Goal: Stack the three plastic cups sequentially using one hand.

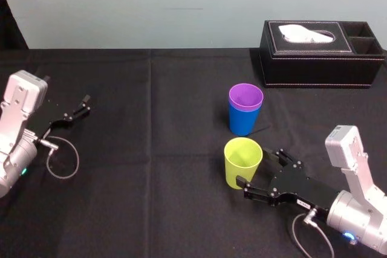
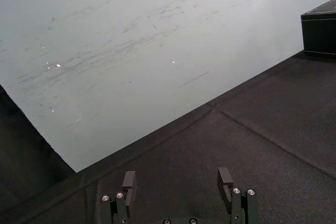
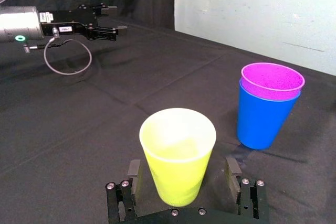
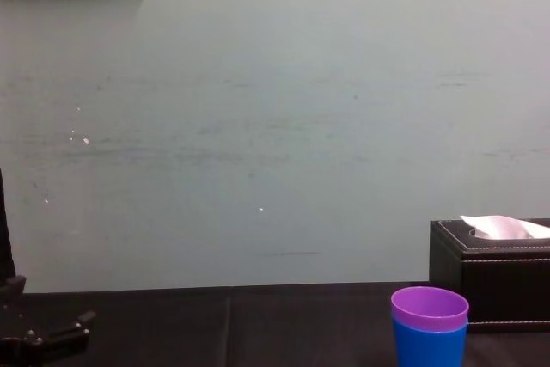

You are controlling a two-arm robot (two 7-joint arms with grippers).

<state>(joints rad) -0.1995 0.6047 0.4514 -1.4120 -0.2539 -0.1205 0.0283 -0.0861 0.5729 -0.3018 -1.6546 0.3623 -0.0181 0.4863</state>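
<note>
Purple cup (image 1: 246, 96) nested upright inside the bright blue cup (image 1: 243, 122), only its rim band showing above the blue rim. The pair stands on the black cloth. Yellow-green cup (image 1: 242, 162) upright, open end up, empty, just in front of the stack and apart from it. Right gripper (image 1: 254, 166), black, low on the cloth, jaws spread on either side of the yellow-green cup's lower half, gaps visible.

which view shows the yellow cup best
The right wrist view: the yellow cup stands whole and close, upright between the open right gripper's fingers, with a gap on each side. The head view shows it from above, farther off, near the purple cup nested in the blue cup. The left gripper sits parked at far left.
</note>
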